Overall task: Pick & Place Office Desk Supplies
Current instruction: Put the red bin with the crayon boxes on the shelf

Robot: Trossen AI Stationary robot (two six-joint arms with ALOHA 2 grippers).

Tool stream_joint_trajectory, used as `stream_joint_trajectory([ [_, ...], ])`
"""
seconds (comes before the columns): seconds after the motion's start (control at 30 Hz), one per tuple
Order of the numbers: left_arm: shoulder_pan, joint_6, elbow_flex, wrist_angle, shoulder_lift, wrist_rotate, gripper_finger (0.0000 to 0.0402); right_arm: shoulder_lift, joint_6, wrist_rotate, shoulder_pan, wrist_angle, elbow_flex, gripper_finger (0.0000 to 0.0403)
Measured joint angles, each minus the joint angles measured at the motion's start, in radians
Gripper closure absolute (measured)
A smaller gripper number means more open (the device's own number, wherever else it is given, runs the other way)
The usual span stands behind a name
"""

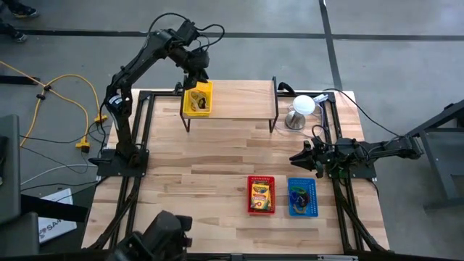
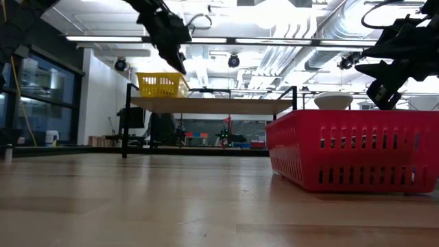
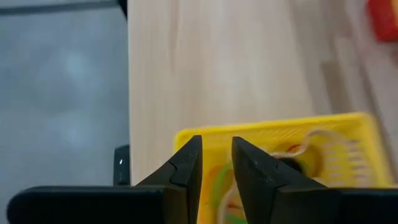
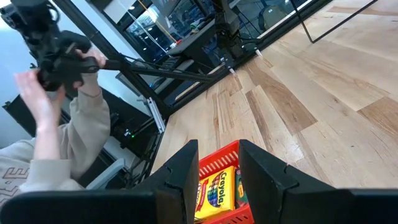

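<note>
"Crayola" reads on the crayon box (image 4: 217, 191) in the red basket (image 4: 219, 160) — right pincer (image 4: 217, 163) open, empty.

From my end, the only wording I can read is "Crayola", printed on the yellow-and-green crayon box (image 4: 217, 190) lying in the red basket (image 4: 219, 156), at about five o'clock on the surface.
</note>
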Motion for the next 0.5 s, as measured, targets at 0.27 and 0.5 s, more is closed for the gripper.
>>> stream_joint_trajectory([
  [0.27,-0.099,-0.082,-0.008,-0.043,-0.093,-0.003,0.0318,0.0,0.0,0.0,0.0,0.0,0.0,0.0301],
  [0.5,-0.205,-0.192,-0.059,-0.074,-0.152,-0.027,0.0318,0.0,0.0,0.0,0.0,0.0,0.0,0.0301],
])
